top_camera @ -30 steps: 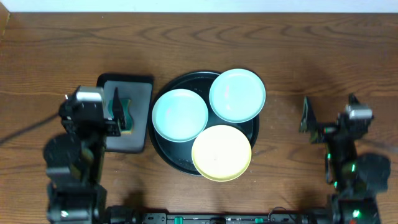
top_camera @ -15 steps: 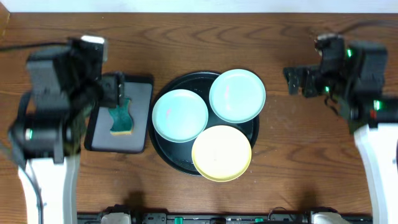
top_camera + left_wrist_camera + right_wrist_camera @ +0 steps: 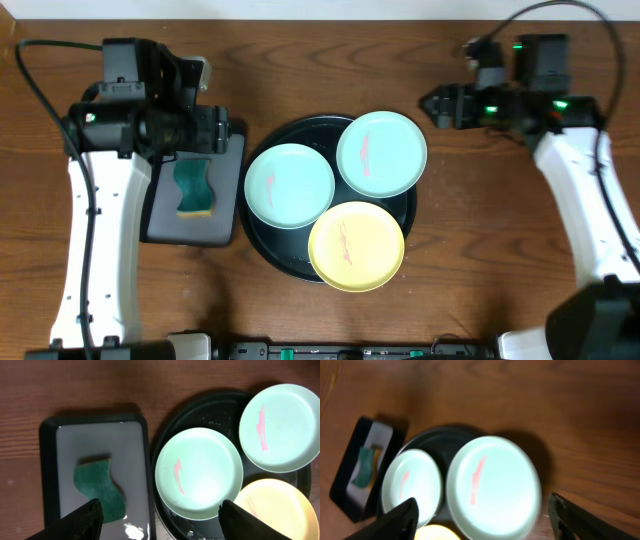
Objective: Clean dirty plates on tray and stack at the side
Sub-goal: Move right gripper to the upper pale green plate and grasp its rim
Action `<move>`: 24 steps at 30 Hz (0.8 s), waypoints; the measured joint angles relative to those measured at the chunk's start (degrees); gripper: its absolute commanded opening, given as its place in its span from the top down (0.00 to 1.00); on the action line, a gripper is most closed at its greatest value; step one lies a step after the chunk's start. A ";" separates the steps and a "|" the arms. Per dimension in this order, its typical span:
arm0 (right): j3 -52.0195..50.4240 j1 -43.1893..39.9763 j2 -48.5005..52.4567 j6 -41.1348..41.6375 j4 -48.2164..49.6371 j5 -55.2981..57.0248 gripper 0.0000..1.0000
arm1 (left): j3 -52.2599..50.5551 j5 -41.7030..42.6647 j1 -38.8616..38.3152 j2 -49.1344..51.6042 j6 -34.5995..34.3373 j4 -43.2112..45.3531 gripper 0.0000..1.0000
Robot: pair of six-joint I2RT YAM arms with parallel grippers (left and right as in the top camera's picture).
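Observation:
The round black tray (image 3: 262,235) holds three plates with orange-red smears: a mint plate at left (image 3: 289,185), a mint plate at upper right (image 3: 381,152) and a yellow plate at front (image 3: 356,246). All three show in the left wrist view, the left mint one (image 3: 199,473), the other mint one (image 3: 278,427) and the yellow one (image 3: 280,510). My left gripper (image 3: 212,130) is open, above the grey tray's far right. My right gripper (image 3: 440,105) is open, above bare table right of the black tray. Both are empty.
A flat grey rectangular tray (image 3: 226,215) with black edge lies left of the black tray and carries a green sponge (image 3: 194,188), also in the left wrist view (image 3: 99,488). Wooden table (image 3: 480,280) lies all around.
Both grippers have come lower and swung toward the far side. The left gripper now hangs over the grey tray, the right one beside the upper-right plate. The plates have not moved.

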 measured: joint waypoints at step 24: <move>13.46 28.72 25.46 17.05 -9.90 16.52 0.75 | 0.00 -20.94 2.91 2.58 -21.53 -0.04 0.27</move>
